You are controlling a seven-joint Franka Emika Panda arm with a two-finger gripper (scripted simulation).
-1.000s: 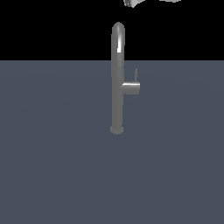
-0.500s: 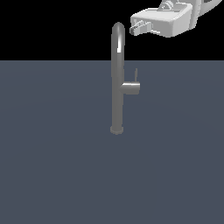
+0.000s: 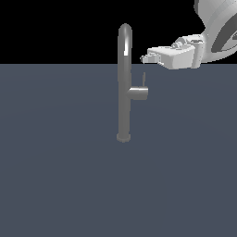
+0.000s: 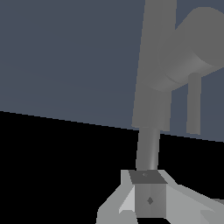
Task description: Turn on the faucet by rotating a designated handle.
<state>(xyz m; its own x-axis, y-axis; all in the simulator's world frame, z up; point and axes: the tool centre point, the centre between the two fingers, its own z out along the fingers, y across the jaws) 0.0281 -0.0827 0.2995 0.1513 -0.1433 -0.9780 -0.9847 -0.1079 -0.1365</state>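
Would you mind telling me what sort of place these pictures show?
Most likely a bare simulated test scene, not a real kitchen: a lone faucet with its handle stands on a flat, featureless grey floor against a black backdrop, with no sink or counter, and a robot gripper close by.

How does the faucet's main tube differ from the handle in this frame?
The faucet tube is tall and thick, rising from a round base to an arched top; the handle is a short, thin lever. The tube stands on the surface, while the handle sticks up from the end of the side stub, just below the gripper. Both are grey metal and upright.
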